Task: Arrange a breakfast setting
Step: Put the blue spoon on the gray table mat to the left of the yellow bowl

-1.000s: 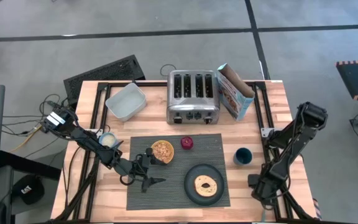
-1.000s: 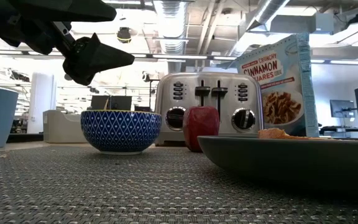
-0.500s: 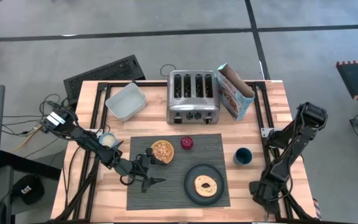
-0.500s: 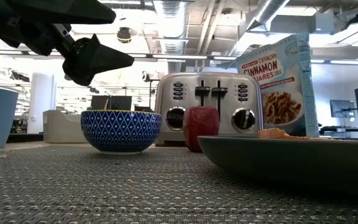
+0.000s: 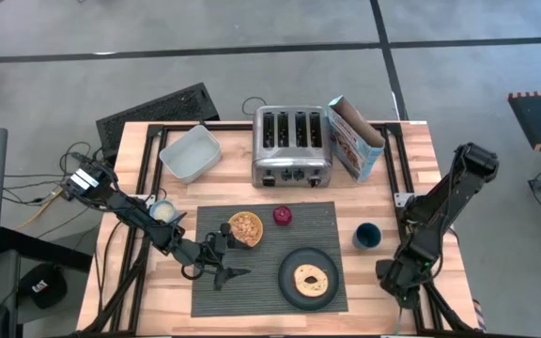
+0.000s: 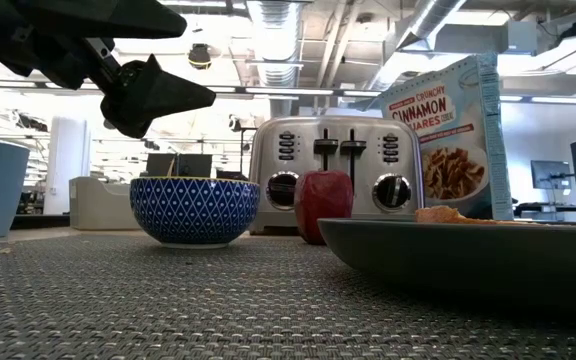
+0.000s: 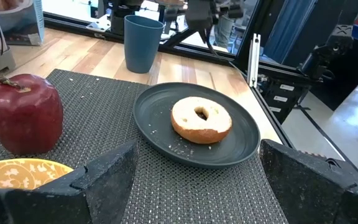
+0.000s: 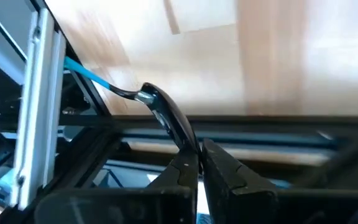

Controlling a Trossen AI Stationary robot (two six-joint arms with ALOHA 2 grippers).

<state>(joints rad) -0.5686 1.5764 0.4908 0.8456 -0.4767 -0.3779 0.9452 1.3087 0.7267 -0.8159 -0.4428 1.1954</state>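
Note:
A dark ribbed placemat [image 5: 266, 272] holds a yellow bowl [image 5: 245, 228], a red fruit [image 5: 282, 216] and a dark plate [image 5: 310, 278] with a bagel [image 5: 309, 277]. The blue cup [image 5: 367, 236] stands on the wood right of the mat. My left gripper [image 5: 228, 263] hangs open just near of the bowl [image 7: 17, 174], facing the plate [image 7: 166, 140]. My right gripper [image 5: 394, 282] is at the table's near right corner, shut on the blue-handled spoon [image 8: 135, 93]. My right gripper pinches the spoon's metal bowl end [image 8: 178, 134] between its two fingertips [image 8: 225, 168], coming slanting down from above. The spoon sticks out ahead of the fingers, its blue handle [image 8: 86, 71] pointing away toward the table's frame rail. Whether the handle rests on anything I cannot tell.
A chrome toaster [image 5: 292, 145], a cereal box [image 5: 353, 139] and a pale blue tub [image 5: 191, 153] stand along the far edge. A small light-blue cup [image 5: 162, 211] sits left of the mat. Black and silver frame rails [image 8: 42, 93] run beside the right gripper.
My right arm has drawn up a little at the near right corner, its elbow shifting toward the far edge. The left arm and everything on the mat have kept still.

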